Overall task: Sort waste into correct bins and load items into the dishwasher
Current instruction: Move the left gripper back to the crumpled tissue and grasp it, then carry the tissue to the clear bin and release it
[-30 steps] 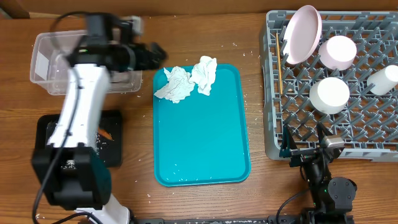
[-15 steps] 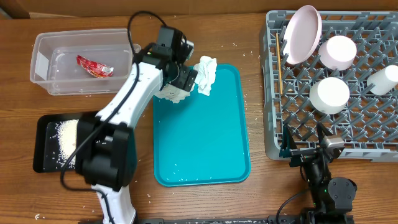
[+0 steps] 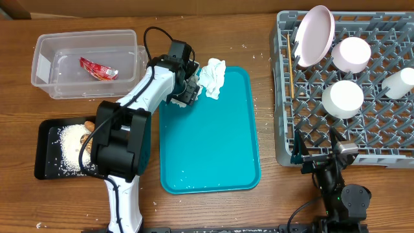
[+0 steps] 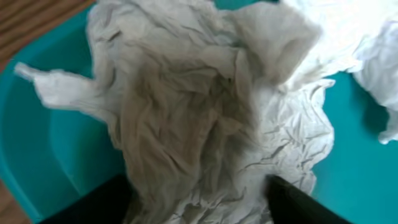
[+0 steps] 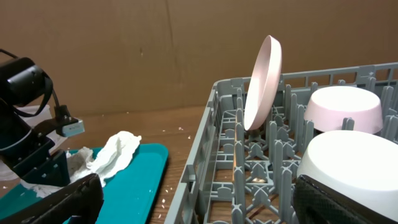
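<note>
My left gripper [image 3: 187, 90] is down at the teal tray's far left corner. In the left wrist view its fingers [image 4: 199, 190] stand open on either side of a crumpled white napkin [image 4: 186, 106], which the gripper mostly hides from overhead. A second napkin [image 3: 212, 77] lies just to its right. The red wrapper [image 3: 98, 68] lies in the clear tub [image 3: 45, 45]. White rice [image 3: 66, 136] lies in the black tray [image 3: 43, 169]. The plate [image 3: 315, 35], bowls [image 3: 343, 97], cup [image 3: 399, 83] and chopstick [image 3: 289, 65] sit in the grey rack [image 3: 284, 149]. My right gripper [image 3: 323, 154] is open and empty by the rack's near left corner.
The teal tray [image 3: 213, 149] lies mid-table with a few rice grains at its near edge. The left arm stretches from the table's front left up to the tray corner. In the right wrist view the rack wall [image 5: 205, 155] is close on the right.
My left arm swung from over the clear tub rightward to the tray's far left corner and came down around the napkin. The red wrapper now shows in the tub.
</note>
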Robot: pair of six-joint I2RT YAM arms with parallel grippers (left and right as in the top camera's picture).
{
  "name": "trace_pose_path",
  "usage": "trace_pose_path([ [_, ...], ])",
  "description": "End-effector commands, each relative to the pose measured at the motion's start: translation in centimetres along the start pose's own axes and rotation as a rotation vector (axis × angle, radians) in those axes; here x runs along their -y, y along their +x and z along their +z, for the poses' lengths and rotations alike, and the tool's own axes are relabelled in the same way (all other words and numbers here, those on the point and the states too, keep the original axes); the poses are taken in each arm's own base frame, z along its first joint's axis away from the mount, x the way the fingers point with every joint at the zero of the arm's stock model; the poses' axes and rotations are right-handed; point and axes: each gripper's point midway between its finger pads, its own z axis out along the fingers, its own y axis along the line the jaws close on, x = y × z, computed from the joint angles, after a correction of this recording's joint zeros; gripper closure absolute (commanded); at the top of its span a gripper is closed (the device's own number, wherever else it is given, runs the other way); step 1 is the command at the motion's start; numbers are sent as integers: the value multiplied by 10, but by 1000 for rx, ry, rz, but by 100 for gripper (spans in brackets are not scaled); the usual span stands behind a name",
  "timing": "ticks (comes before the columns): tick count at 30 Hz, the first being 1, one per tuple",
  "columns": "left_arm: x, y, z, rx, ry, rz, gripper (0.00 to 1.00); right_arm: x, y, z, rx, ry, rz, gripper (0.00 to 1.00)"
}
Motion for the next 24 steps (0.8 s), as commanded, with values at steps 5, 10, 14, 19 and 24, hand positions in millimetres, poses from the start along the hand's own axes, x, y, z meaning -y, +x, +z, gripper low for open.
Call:
trace_pose_path([
  [5,2,2,4,-25,14,-1,93,1,2,0,4,1,-4,0],
  [10,-3,-28,-54,54,6,-102,96,1,2,0,4,1,-4,0],
  [14,-15,-57,-121,197,-15,-163,96,1,2,0,4,1,-4,0],
  [19,-65,-71,-199,397,-175,-336,96,1,2,0,4,1,-4,0],
  [24,-134,-61,-228,484,-354,-546,96,1,2,0,4,1,-4,0],
])
